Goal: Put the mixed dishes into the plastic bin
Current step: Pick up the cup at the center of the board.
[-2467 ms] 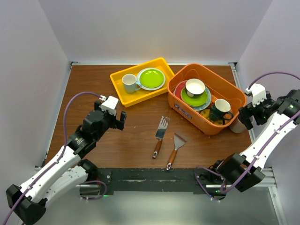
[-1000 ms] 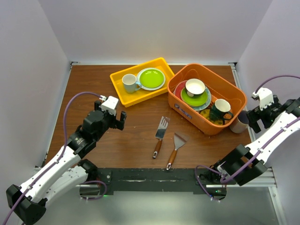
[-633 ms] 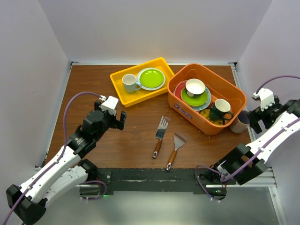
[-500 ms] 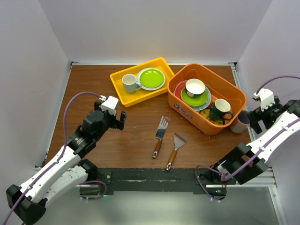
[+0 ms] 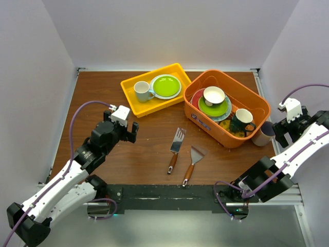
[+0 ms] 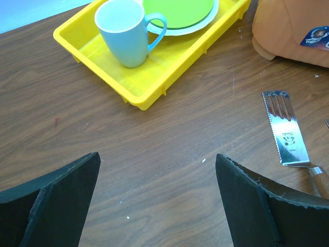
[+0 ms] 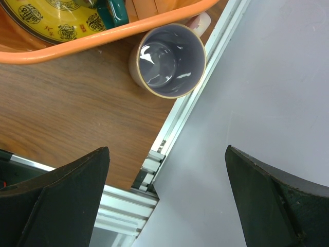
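Left arm: left hand (image 5: 129,132) hangs over bare table (image 5: 103,103) at the left. In the left wrist view its two fingers (image 6: 56,198) are spread wide with nothing between them, so it is released.

Yellow tray (image 5: 141,106) lies at the back, left of centre. White mug (image 5: 141,91) with a pale-blue handle stands upright in the tray's left half. Lime green plate (image 5: 165,86) lies flat in the tray's right half, outside the bin.

Two spatulas lie on the table in front of the tray, near each other but apart, blades pointing away from the arms: slotted spatula (image 5: 176,144) on the left, solid spatula (image 5: 193,162) on the right.

Orange bin (image 5: 216,131) sits right of centre, with its label (image 5: 198,119) on the near-left wall. Inside it is a stack of plates, with a green plate (image 5: 213,109) topmost and a white bowl (image 5: 214,95) resting on it. Dark-teal mug (image 5: 240,121) stands upright in the near-right part. Yellow patterned plate (image 7: 51,20) lies on the bin floor beside that mug.

Tan mug (image 5: 264,135) stands upright on the table just beside the bin's right wall, by the table's edge rail.

Right arm: right hand (image 5: 282,133) is above the tan mug and not touching it. Its fingers (image 7: 61,188) are wide apart and it holds nothing.
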Controlling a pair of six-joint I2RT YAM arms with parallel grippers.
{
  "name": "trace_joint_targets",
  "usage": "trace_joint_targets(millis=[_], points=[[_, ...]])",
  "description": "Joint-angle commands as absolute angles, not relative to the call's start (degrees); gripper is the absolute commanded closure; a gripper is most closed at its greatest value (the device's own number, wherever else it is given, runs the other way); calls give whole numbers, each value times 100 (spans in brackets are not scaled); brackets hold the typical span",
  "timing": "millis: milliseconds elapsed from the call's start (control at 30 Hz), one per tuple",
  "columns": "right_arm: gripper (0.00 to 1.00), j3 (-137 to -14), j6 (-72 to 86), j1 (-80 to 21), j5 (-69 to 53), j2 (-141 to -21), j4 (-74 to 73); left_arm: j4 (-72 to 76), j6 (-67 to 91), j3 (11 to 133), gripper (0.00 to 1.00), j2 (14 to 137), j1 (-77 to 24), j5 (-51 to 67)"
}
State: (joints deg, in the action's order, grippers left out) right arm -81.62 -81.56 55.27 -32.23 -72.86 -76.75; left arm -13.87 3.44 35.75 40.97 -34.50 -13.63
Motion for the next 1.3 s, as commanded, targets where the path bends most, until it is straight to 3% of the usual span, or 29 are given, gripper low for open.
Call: trace_joint_targets(millis=[0, 1267], points=[[1, -8139, -8314, 5581, -3199, -7313, -8323, -1151, 343, 3577, 0, 4061, -3419, -1336], [1, -8209, -8728, 6135, -3024, -7725, -8297, -1151, 351, 3577, 0, 4078, -3419, -1354]])
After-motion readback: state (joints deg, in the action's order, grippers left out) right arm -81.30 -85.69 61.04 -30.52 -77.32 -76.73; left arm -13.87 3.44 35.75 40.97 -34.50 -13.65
